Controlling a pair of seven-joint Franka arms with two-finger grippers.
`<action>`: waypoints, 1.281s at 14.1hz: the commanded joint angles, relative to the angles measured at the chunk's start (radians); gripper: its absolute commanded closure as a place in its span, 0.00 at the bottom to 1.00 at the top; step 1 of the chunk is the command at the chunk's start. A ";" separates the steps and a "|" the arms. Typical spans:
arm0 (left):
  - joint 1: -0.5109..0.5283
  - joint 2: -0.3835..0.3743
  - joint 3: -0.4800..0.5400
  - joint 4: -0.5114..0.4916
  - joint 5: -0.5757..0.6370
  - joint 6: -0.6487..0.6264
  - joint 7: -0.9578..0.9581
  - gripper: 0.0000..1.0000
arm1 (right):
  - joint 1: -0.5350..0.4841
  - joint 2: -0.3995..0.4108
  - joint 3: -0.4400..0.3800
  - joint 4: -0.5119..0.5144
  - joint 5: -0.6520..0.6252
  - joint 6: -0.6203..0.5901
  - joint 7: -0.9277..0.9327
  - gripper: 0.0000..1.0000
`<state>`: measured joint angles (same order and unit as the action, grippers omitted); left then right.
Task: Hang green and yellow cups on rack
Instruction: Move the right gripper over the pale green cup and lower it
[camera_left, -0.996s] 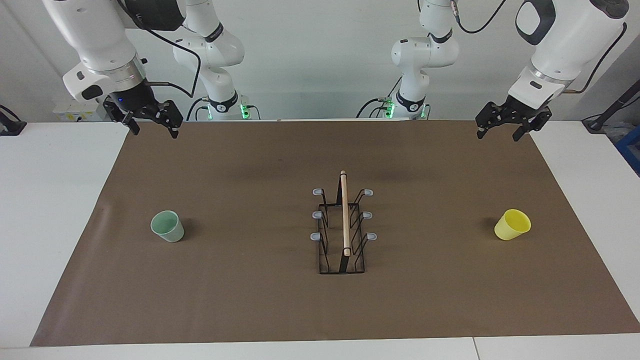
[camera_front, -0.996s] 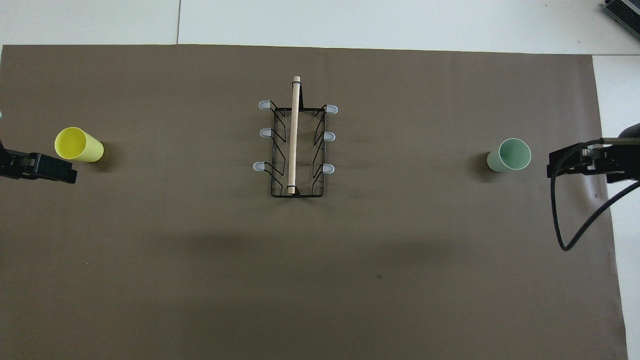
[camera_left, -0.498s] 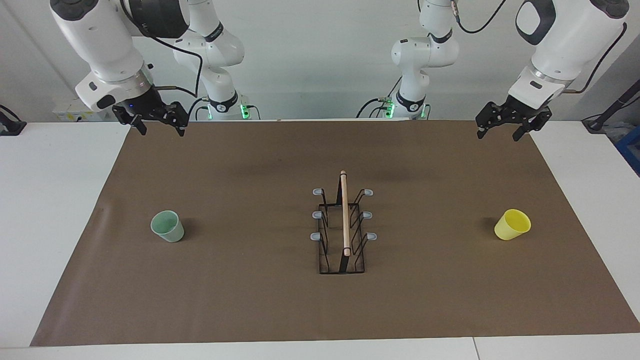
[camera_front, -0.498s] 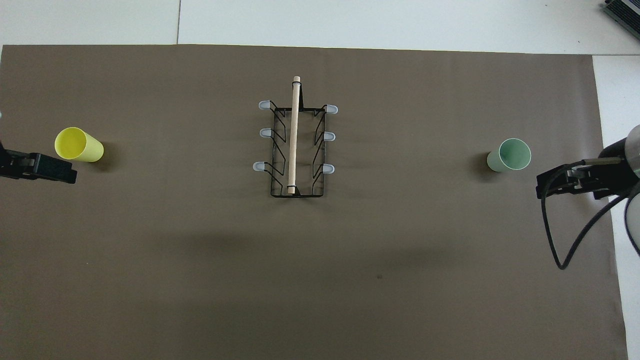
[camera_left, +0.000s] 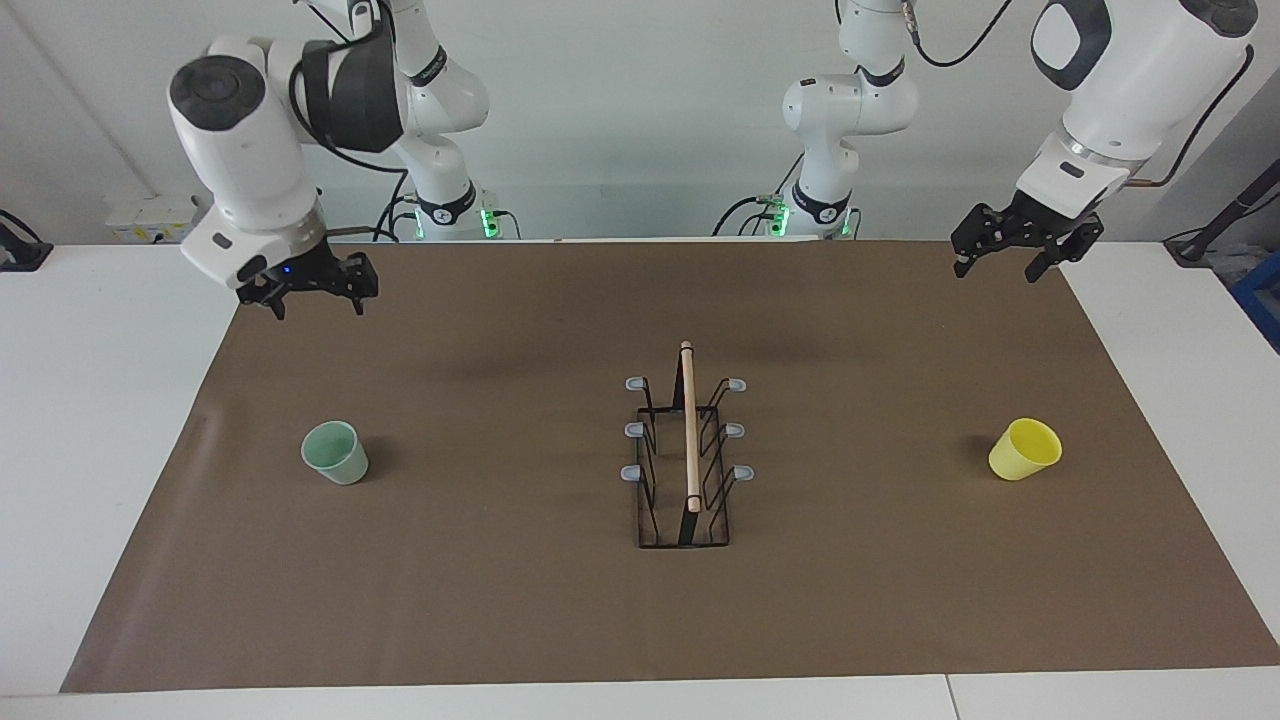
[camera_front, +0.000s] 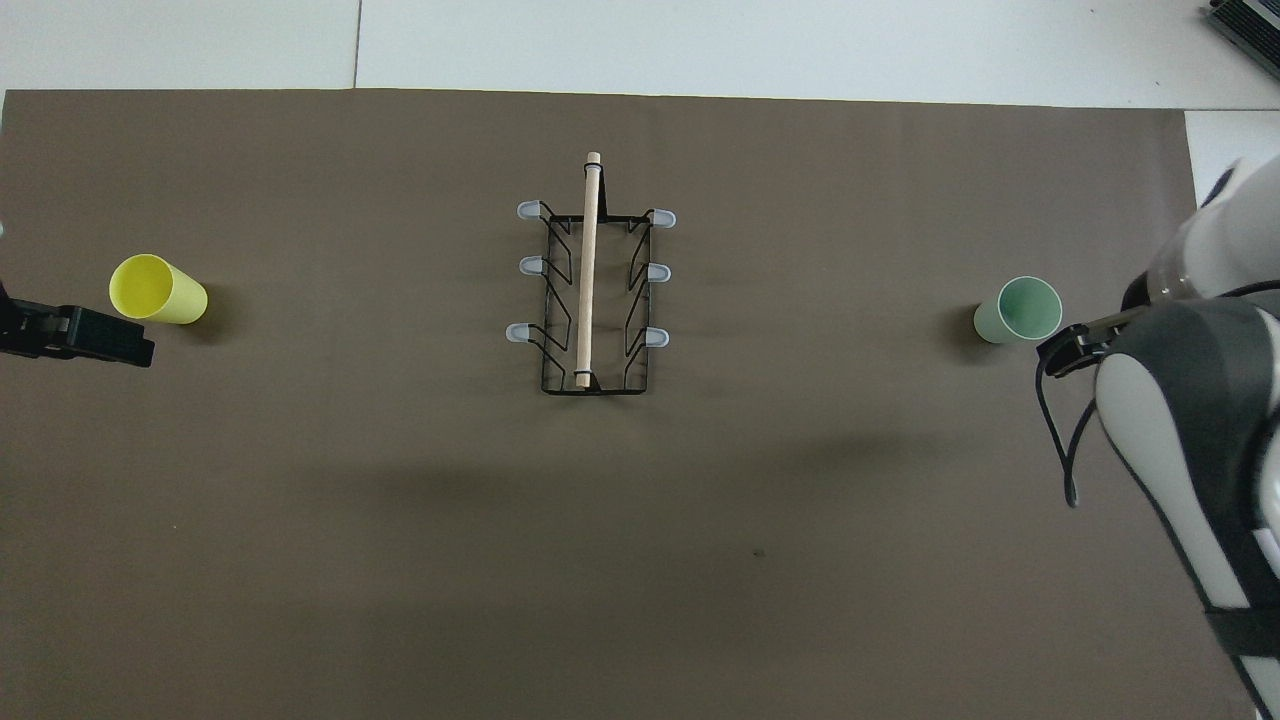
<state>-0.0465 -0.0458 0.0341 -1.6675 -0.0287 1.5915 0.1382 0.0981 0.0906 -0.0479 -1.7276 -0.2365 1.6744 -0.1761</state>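
Tabletop (camera_left: 130, 420) covered by a brown mat (camera_left: 500, 600), with a black wire rack (camera_left: 686, 470) at its middle, its wooden rod running toward and away from the robots. None of the rack's six grey-tipped pegs holds a cup.

The green cup (camera_left: 336, 453) stands upright toward the right arm's end of the tabletop. The right gripper (camera_left: 312, 290) hangs in the air over the mat's edge on that same side, empty, fingers spread wide. The green cup lies farther from the robots than the spot under this gripper and well apart from it, so the reach likely goes forward and down.

The yellow cup (camera_left: 1026, 449) sits toward the left arm's end, standing upright. The left gripper (camera_left: 1003, 262) waits above the mat's corner there, also spread wide and empty.

No writing or brand can be read anywhere.
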 joint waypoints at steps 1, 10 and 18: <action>-0.001 -0.028 0.001 -0.025 0.013 -0.018 -0.009 0.00 | 0.066 0.118 0.003 0.020 -0.172 0.072 -0.158 0.00; -0.010 0.070 0.079 0.078 0.009 0.042 -0.040 0.00 | 0.121 0.093 0.003 -0.279 -0.588 0.416 -0.883 0.00; -0.022 0.450 0.263 0.462 -0.094 0.088 -0.040 0.00 | 0.190 0.233 0.002 -0.296 -0.872 0.397 -0.886 0.00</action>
<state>-0.0489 0.3056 0.2356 -1.3149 -0.0858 1.6546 0.1103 0.2804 0.2892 -0.0444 -2.0295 -1.0428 2.1008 -1.1279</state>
